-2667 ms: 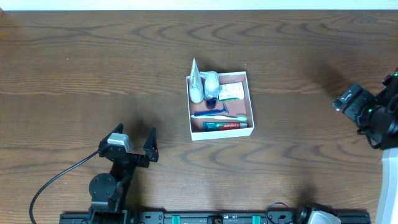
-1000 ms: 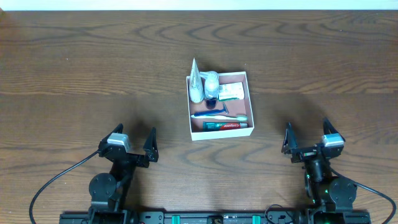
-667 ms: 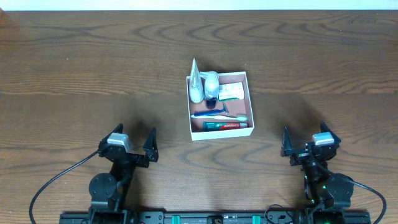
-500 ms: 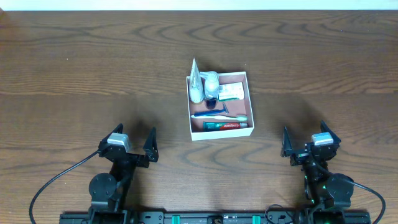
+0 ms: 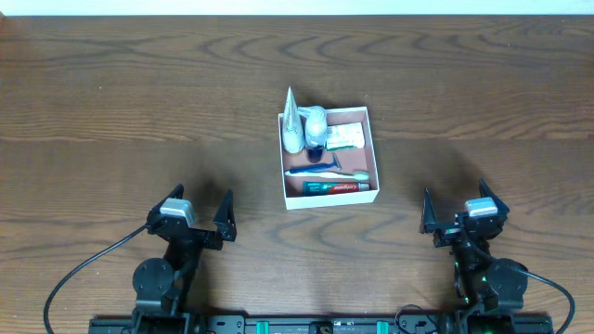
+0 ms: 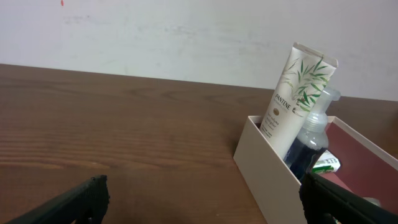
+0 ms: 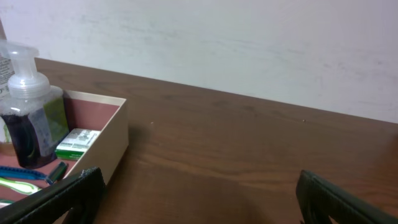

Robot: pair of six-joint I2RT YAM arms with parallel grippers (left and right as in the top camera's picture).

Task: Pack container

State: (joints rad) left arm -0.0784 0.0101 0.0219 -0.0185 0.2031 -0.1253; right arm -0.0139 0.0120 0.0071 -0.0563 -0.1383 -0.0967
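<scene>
The container [image 5: 373,148] is a shallow square white box with a reddish-brown inside at the table's middle. It holds a white Pantene tube [image 5: 293,121], a pump bottle [image 5: 316,125], a green-white carton [image 5: 344,137], a blue razor [image 5: 314,170], a toothbrush [image 5: 348,175] and a toothpaste tube [image 5: 329,187]. The container also shows in the left wrist view [image 6: 267,168] and the right wrist view [image 7: 115,146]. My left gripper [image 5: 200,211] is open and empty near the front left. My right gripper [image 5: 458,209] is open and empty near the front right.
The brown wooden table [image 5: 139,102] runs to a white wall at the back [image 6: 155,31]. A black cable [image 5: 79,269] loops from the left arm's base at the front edge.
My right arm has come in from the far right edge and settled at the front right with its gripper open. The left arm and the container's contents have not moved.
</scene>
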